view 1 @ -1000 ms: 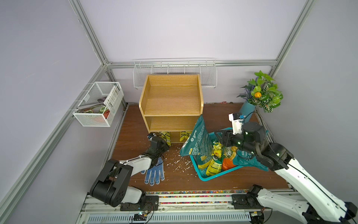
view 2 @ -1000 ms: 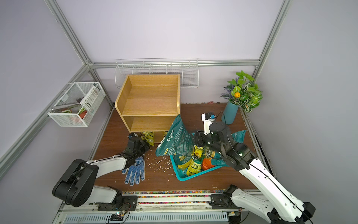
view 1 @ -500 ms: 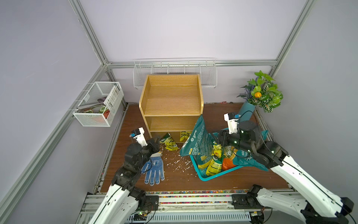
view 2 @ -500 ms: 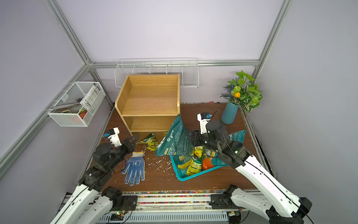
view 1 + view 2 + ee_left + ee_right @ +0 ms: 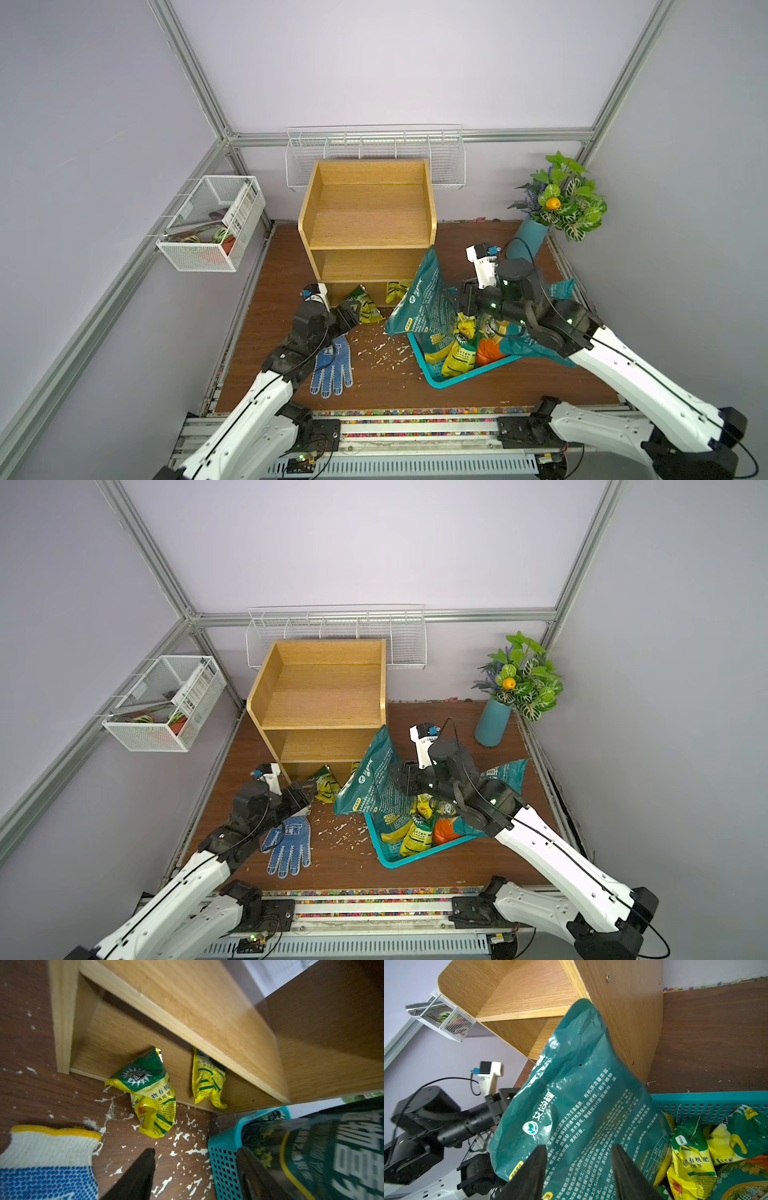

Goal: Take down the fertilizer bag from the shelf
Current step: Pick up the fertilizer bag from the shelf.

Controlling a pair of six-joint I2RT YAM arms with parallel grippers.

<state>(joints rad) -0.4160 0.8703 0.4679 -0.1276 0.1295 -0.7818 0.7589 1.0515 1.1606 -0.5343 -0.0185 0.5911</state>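
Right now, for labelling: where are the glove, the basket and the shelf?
glove (image 5: 338,363): in a top view, blue dotted palm.
basket (image 5: 224,1167): left wrist view, perforated side wall.
shelf (image 5: 368,216): in a top view, top board.

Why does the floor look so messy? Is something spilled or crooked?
Yes. White flakes are scattered over the brown floor between the blue dotted glove and the teal plastic basket. A crumpled yellow-green fertilizer bag lies half out of the light-oak wooden shelf's bottom tier.
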